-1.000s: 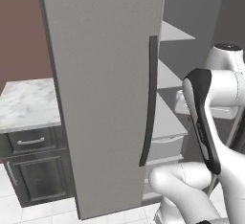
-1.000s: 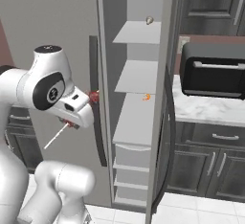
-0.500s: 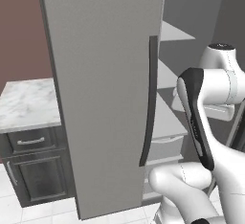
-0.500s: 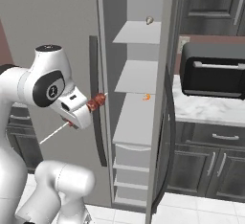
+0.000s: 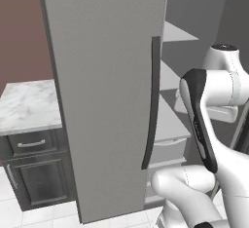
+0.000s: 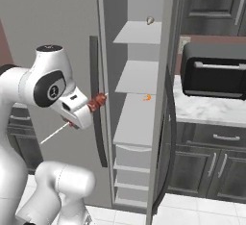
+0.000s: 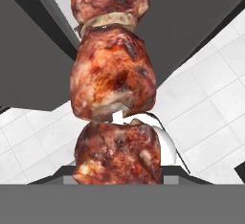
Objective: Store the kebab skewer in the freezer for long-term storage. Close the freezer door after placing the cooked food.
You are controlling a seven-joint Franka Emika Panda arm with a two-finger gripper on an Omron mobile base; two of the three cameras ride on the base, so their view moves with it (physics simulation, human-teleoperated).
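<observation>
Reddish-brown meat of the kebab skewer (image 6: pixel 98 101) sits clamped in my gripper (image 6: pixel 85 108), just outside the open freezer (image 6: pixel 139 118). Only the hand camera shows its chunks close; the left base camera shows the freezer door (image 5: pixel 104 90).

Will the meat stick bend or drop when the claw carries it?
Probably not. The kebab skewer sticks out straight from the claw, so it looks stiff. It is small beside the arm, likely light. Its lumpy meat chunks might slide along the thin stick.
</observation>
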